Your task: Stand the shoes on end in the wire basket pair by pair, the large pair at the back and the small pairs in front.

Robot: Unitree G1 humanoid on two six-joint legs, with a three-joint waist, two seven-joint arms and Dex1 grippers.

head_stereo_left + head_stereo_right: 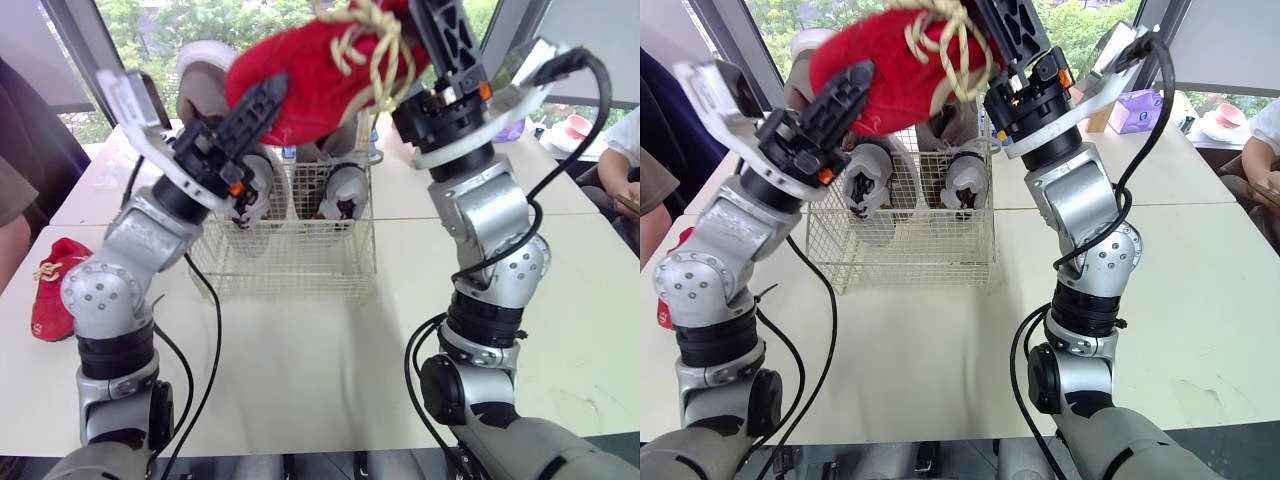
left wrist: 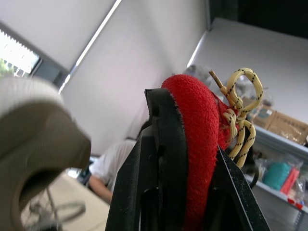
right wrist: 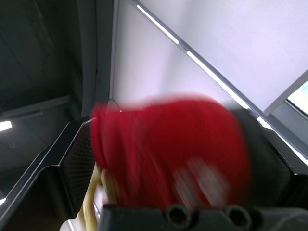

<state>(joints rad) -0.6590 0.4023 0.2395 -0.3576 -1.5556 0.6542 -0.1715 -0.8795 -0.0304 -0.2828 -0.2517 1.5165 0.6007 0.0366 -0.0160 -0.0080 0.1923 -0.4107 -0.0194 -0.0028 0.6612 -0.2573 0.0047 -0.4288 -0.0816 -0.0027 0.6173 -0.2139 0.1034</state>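
red shoe aloft at 12 o'clock, over wire basket. left gripper fingers pinch one end, right gripper fingers close around other, still wide open. grey shoes upright in basket. second red shoe on table, basket's 9 o'clock.

Bright daylight floods in from the windows ahead; my right wrist view of the red shoe seems motion-blurred.

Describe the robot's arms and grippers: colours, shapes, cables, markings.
Both the left arm and right arm are silver, rounded metal segments joined by black ribbed rings. Black cables loop loosely beside each. The wrists carry white plates and small orange marks; the jaws are black and ridged.
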